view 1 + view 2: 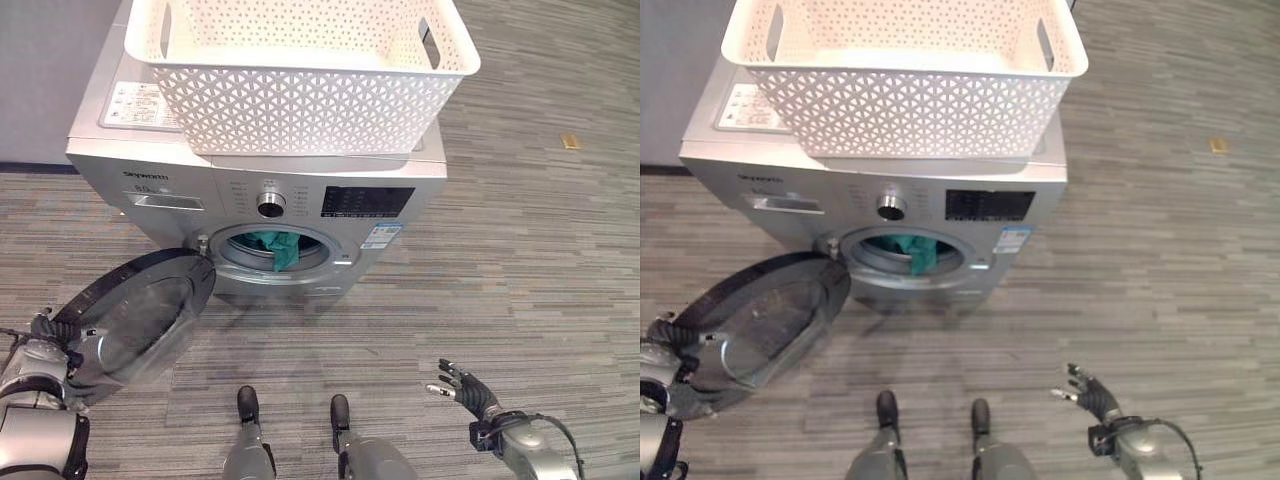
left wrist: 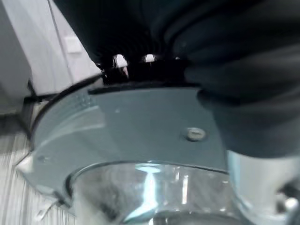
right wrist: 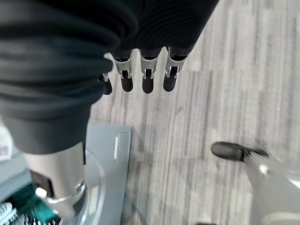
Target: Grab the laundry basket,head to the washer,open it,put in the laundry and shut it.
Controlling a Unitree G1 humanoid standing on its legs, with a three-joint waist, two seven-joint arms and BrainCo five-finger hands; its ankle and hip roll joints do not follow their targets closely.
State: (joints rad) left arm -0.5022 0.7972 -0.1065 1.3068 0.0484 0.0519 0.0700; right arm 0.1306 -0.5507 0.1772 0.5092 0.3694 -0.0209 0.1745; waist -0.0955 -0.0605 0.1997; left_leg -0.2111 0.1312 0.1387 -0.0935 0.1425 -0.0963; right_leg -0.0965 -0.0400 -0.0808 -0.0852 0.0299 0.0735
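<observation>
- Striped grey floor (image 1: 520, 260); I see the washer (image 1: 300, 190) with the empty laundry basket (image 1: 300, 90) on top.
- Teal laundry (image 1: 278, 248) sits in the drum.
- My left hand (image 1: 45, 335) is at the swung-out door (image 1: 140, 315), fingers hidden, grip unclear.
- My right hand (image 1: 465, 388) hangs relaxed, well away.

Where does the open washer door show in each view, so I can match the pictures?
Left eye view: washer door, lower left, swung open beside the left hand.
Right eye view: same door, lower left.
Left wrist view: its grey inner face and glass, seen close.
Right wrist view: I cannot make it out.
Shared landmark: teal laundry in the drum opening.
</observation>
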